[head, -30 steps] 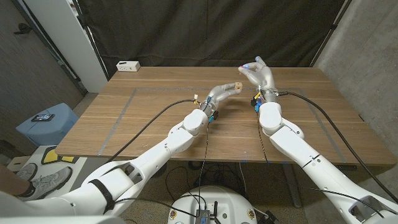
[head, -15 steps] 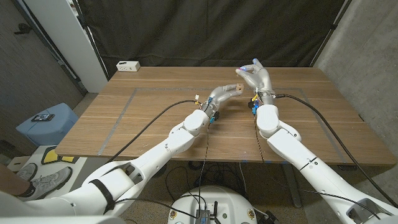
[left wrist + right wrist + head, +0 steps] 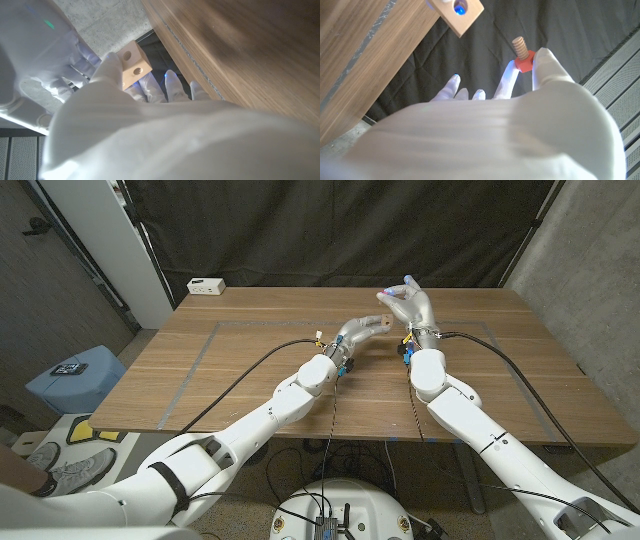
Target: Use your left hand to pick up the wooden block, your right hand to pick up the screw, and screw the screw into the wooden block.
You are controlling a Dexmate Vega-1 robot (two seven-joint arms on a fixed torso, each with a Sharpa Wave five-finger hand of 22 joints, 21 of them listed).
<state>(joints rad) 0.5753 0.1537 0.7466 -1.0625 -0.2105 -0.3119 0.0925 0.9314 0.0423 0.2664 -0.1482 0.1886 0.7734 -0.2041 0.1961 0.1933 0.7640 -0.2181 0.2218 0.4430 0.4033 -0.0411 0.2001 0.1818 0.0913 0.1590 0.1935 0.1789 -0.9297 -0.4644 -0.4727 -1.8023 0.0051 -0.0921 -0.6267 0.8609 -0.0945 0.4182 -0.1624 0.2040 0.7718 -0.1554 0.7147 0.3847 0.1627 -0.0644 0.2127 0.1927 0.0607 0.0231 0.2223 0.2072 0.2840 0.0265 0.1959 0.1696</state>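
Note:
My left hand (image 3: 362, 330) holds the pale wooden block (image 3: 383, 321) above the middle of the table (image 3: 250, 380). In the left wrist view the block (image 3: 134, 65), with round holes in its faces, sits at my fingertips (image 3: 111, 66). My right hand (image 3: 412, 306) hovers just right of the block and a little higher. It pinches the screw (image 3: 522, 56), which has a red head and a wooden thread, between thumb and a finger. In the right wrist view the block (image 3: 458, 13) hangs a short way from the thread's tip, one hole facing the camera.
A white box (image 3: 206, 285) stands at the table's back left corner. Grey tape lines (image 3: 190, 370) mark a rectangle on the wood. Black cables (image 3: 255, 363) trail from both wrists over the table. A blue bin (image 3: 75, 376) sits on the floor to the left.
My right hand with the screw has drifted slightly left and down, closer to the block. The left hand and block have barely moved.

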